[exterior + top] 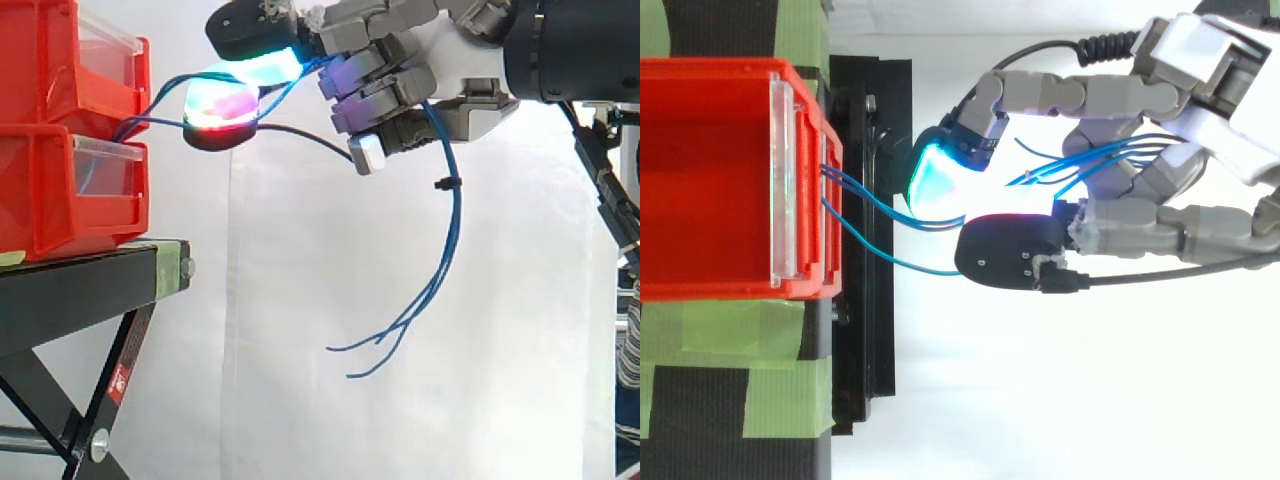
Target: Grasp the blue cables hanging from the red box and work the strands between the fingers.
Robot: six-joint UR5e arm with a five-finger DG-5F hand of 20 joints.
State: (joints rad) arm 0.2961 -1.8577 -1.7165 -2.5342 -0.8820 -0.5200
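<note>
While the fingers (385,95) of the hand (450,110) curl around the blue cables (456,225), any pull away from the red box (720,70) could tauten the short span and drag strands free.

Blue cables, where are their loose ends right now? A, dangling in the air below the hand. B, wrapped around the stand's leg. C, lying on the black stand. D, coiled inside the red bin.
A: in the side view the blue cables run from the red bin through the hand, and their ends dangle in open air beneath it.
</note>
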